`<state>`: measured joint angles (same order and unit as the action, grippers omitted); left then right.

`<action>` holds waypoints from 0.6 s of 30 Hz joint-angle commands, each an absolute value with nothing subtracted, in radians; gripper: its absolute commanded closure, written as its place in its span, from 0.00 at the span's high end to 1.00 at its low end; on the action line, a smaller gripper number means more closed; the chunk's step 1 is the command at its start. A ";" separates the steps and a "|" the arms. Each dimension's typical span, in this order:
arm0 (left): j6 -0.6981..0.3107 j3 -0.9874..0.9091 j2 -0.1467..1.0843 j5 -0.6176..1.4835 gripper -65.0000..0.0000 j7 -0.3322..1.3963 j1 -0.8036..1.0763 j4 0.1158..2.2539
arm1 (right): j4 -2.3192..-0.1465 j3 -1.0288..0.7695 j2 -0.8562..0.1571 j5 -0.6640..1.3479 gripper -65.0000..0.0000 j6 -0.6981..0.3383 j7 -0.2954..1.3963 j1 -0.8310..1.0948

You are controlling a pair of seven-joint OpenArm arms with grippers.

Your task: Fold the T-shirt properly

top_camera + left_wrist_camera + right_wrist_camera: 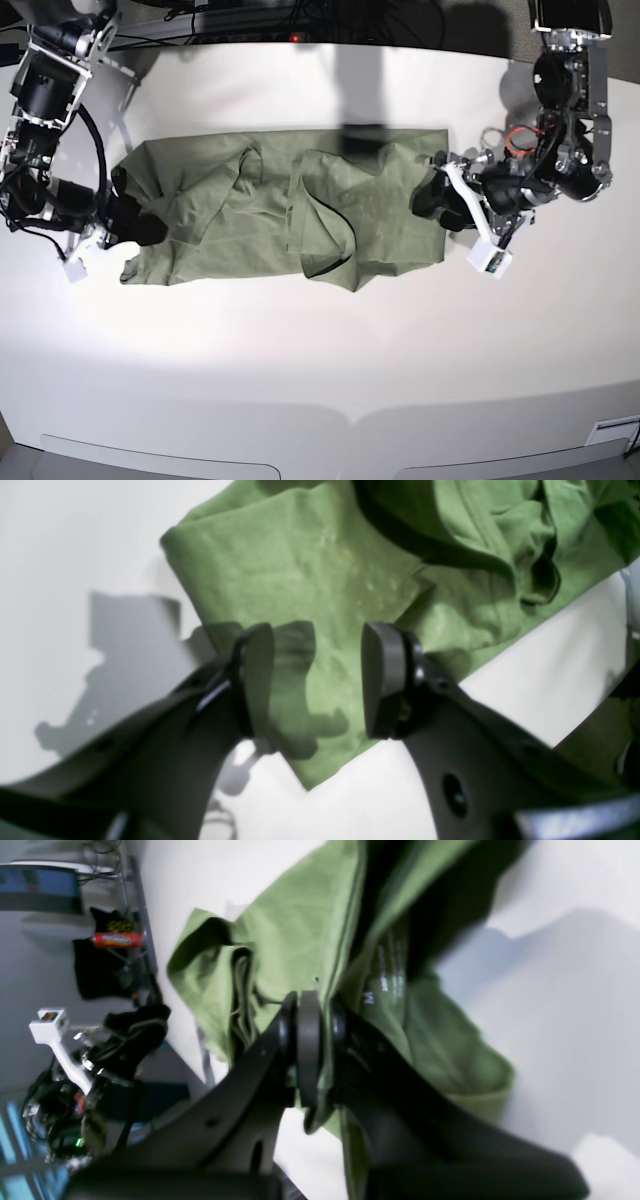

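Base view: plain sage-green short-sleeved cotton T-shirt, wrinkled and partly doubled over itself, spread on the white desk. Lies well up from the desk's 6 o'clock edge, long axis running from 9 o'clock to 3 o'clock, one arm posted at each end.

At the 9 o'clock end: right hand, raised with the cloth. Seen from the right wrist view, right hand pressed together on a fold of the green fabric, cloth pinched between the two black pads and bunching away toward 12 o'clock. Small white label marks just beside the pinch, so probably the neckline end, though not sure.

At the 3 o'clock end: left hand, at the edge of the shirt. Seen from the left wrist view, left hand with pads apart, nothing between them, a flat corner of the T-shirt spread beneath and ahead toward 12 o'clock. Contact with the cloth not clear from this angle; looks to hover well above.

Judged from this: one end gripped, the other not yet taken. Next move likely turns on the shirt's long axis running straight between the two hands. Cloth lies toward 9 o'clock from the left hand, toward 3 o'clock from the right. Neither hand nearer to the middle; each nearest to its own end. Risk: lifting with a single grip would drag the far end and deepen the wrinkles.
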<state>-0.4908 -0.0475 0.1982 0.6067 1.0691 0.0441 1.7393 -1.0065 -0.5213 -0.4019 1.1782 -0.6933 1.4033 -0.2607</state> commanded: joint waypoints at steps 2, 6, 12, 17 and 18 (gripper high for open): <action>-0.498 -0.051 0.197 0.592 0.43 1.045 0.031 1.757 | -1.019 -0.523 -0.397 1.277 0.00 -0.698 1.396 -0.310; -0.497 -0.051 0.198 0.519 0.43 1.038 0.031 1.757 | -1.019 -0.496 -0.346 1.396 0.00 -0.698 1.396 -0.364; -0.496 -0.052 0.228 0.481 0.43 1.027 0.030 1.757 | -1.021 -0.323 -0.278 1.403 0.00 -0.698 1.396 -0.418; -0.493 -0.055 0.298 0.479 0.43 1.022 0.025 1.757 | -1.021 -0.187 -0.216 1.425 0.00 -0.698 1.396 -0.438; -0.493 -0.060 0.312 0.479 0.43 1.023 0.024 1.757 | -1.022 -0.167 -0.204 1.427 0.00 -0.698 1.396 -0.441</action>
<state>-0.4965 -0.0525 0.3027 0.4675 1.0473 0.0414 1.7390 -1.0050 -0.1616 -0.1959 1.3880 -0.6937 1.4040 -0.4095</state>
